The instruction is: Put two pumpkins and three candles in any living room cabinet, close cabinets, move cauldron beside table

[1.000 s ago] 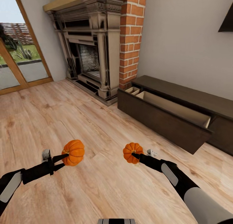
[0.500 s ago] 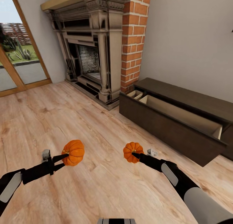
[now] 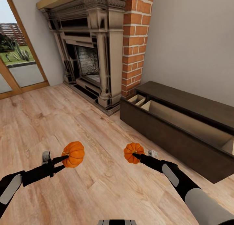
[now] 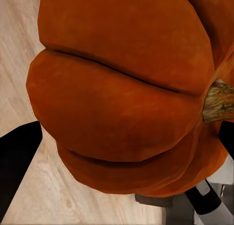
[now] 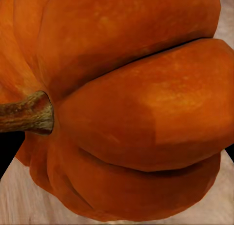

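Two pumpkins are carried above the wooden floor [image 3: 65,121]: the left pumpkin [image 3: 73,154] is clamped at the tip of the left gripper [image 3: 63,159], whose fingers are closed against its side; the right pumpkin [image 3: 133,152] is held in the same way by the right gripper [image 3: 136,156]; in both wrist views the orange ribs and a brown stem sit close against the lens, so each grasp is judged firm. Ahead and to the right stands the cabinet [image 3: 182,121], its long drawer pulled open with the pale inside exposed; a smaller compartment lies open at the end next to the brick column [image 3: 136,43] and the fireplace [image 3: 87,53].

The step in hand is judged to be the approach; it would be done well if the base were brought square to the open drawer, the right pumpkin being lowered over the pale interior first, clear of the dark front edge, and released only once it is inside the walls; the left arm's reach should be checked before its turn.

Compared with a second ago, the whole view has shifted: the cabinet now appears larger and runs off the right edge, which is read as camera and base movement; the pumpkins are held in the same place relative to the arms.
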Controlling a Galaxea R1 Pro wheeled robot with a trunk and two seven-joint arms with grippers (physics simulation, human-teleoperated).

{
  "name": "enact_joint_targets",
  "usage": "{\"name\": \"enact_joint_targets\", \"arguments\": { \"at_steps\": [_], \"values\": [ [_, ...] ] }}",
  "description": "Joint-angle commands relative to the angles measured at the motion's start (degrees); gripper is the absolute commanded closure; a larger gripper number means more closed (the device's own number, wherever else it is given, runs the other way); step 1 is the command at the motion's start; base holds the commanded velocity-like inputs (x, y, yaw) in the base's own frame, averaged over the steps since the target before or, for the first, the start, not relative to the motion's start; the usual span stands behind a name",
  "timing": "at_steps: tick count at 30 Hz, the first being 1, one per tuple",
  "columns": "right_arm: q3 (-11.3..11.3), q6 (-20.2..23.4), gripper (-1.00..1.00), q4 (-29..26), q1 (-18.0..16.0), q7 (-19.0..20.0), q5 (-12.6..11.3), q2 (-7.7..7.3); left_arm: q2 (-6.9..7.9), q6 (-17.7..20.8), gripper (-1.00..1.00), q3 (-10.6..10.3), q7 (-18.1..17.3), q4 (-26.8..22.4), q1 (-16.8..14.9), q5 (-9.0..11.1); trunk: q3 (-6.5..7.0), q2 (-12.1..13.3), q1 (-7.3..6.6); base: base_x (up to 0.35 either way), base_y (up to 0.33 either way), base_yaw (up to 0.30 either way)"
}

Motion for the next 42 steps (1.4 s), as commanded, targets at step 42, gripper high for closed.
{"name": "enact_joint_targets", "arguments": {
  "at_steps": [42],
  "values": [
    [0.18,0.14,1.0,-0.08,-0.04,0.24,-0.71,-0.06,0.06,0.53,1.0,0.07,-0.12,0.15,-0.04,1.0,-0.04,-0.02,0.02,0.273,0.07,0.0]
  ]
}}
